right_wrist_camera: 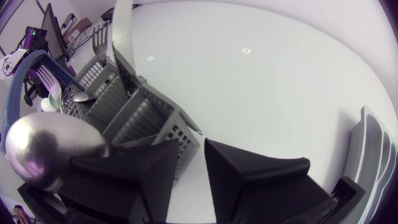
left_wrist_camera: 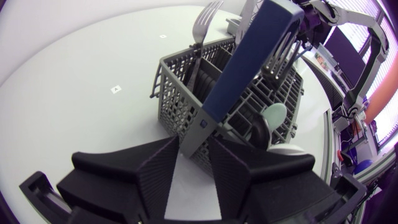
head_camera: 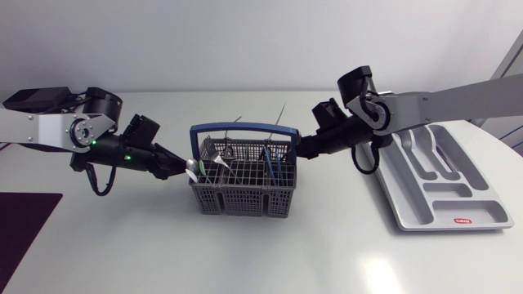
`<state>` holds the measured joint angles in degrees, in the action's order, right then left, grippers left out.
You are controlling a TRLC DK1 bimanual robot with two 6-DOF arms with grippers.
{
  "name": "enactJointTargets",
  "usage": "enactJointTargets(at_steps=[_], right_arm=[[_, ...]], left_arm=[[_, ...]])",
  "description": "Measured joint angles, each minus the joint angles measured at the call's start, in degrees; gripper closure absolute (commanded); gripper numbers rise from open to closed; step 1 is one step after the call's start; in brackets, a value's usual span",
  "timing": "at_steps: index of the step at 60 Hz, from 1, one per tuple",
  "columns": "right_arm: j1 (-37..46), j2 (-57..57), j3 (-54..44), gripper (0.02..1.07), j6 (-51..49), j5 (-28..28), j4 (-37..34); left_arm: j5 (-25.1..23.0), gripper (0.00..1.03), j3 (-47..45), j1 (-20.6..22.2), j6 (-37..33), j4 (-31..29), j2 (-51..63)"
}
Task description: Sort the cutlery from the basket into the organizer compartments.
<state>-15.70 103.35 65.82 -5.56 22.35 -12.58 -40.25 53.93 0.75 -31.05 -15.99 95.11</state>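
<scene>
The left hand sits at the 9 o'clock end of the grey basket. Its fingers are parted with nothing between them, and the basket's corner is just ahead. The basket stands mid-tabletop under its blue handle. Forks, a spoon and blue-handled pieces stand upright in its cells. At its 2 o'clock corner the right hand is likewise parted, gripping nothing. The grey organizer lies at 3 o'clock, well apart from the basket.
</scene>
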Motion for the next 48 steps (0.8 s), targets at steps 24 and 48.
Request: enactJointTargets(at_steps=[24, 48], right_arm=[[3.76, -16.22, -11.26, 0.18, -3.74, -4.87, 0.39], [3.91, -31.82, -17.68, 0.14, -7.76, -5.16, -4.68]], left_arm=[[1.81, 0.26, -10.69, -3.45, -10.6, 0.2, -20.98], [19.69, 0.15, -10.21, 6.75, -17.05, -7.63, -30.56]])
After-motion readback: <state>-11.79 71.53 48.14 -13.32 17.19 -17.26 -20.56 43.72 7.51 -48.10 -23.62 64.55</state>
